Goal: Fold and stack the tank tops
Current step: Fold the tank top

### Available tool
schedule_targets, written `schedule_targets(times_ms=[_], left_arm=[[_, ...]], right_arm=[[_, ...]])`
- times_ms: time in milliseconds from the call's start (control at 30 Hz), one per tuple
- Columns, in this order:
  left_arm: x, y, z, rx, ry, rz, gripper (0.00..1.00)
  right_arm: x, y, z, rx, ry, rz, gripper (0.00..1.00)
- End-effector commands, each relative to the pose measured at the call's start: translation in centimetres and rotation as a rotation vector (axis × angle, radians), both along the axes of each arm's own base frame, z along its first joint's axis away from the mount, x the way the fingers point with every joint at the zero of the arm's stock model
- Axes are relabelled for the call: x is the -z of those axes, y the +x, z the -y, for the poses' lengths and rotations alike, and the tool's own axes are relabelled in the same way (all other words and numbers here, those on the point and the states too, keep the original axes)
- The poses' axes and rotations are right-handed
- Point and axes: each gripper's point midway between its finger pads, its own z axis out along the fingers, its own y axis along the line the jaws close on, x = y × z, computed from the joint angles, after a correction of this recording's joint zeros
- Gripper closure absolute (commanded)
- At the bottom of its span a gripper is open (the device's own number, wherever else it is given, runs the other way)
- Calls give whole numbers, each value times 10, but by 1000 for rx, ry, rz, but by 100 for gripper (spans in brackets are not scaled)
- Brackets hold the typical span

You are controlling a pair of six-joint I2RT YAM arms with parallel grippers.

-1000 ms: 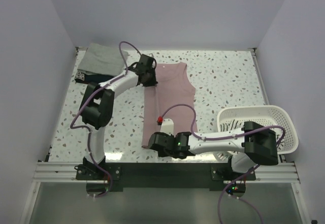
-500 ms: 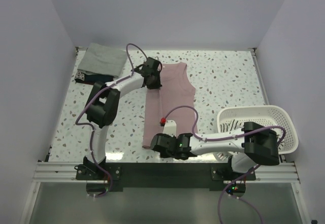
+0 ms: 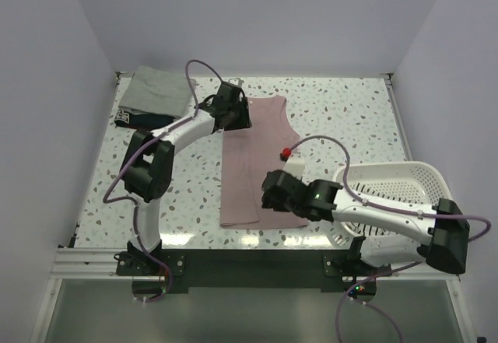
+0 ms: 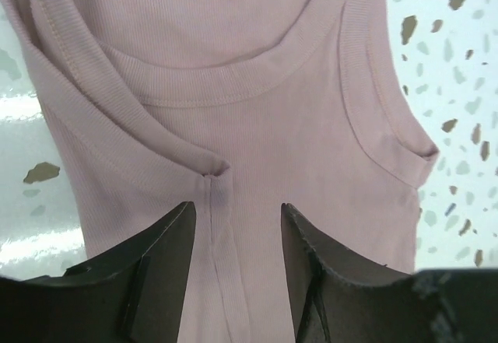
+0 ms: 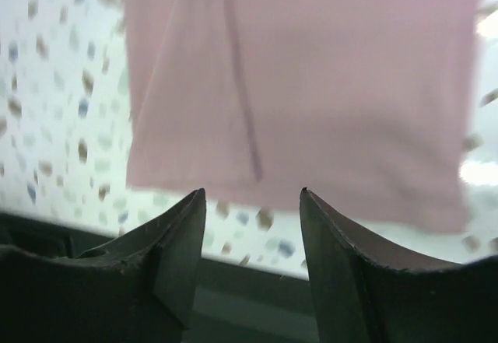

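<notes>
Pink tank top (image 3: 257, 156) is lying on the surface (image 3: 350, 117), long axis running twelve to six o'clock; left fingers (image 4: 159, 253) are hovering open over its neckline, right fingers (image 5: 175, 242) gaping empty above its hem.

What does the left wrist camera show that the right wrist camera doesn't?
Only the left wrist view shows the pink tank top at its neckline, an armhole and a strap folded inward. Only the right wrist view shows its hem and a dark strip beyond the speckled table. Both show the top on that table, with the left gripper and right gripper open.
</notes>
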Motion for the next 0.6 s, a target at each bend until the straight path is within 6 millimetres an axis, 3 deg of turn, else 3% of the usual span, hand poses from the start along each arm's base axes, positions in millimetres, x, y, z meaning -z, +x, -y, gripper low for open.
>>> schedule_targets(times_ms=[0,33,67,133,167,233,367,567], left_arm=[[-77,-7,0,-23,-118,130,50],[-75,-17,0,-30,-120,121,53],[-54,-33,-6,-45,-99,84,55],[-54,-48,-12,-77,-105,98,57],[-36,-57,-20,-95,-81,68,57],[-24,-61,-27,-110,-55,49,57],[-4,-70,-25,-87,-31,-14,61],[-6,-66,-23,-83,-10,-3,62]], right_arm=[[-23,61,59,115,-36,66,46],[-30,70,62,114,-26,75,49],[-33,78,64,117,-22,76,54],[-36,83,52,58,-16,51,60],[-35,85,47,45,-9,47,61],[-22,78,35,-16,-7,0,64],[-10,75,38,-8,-5,-11,63],[13,48,12,-99,-28,-47,64]])
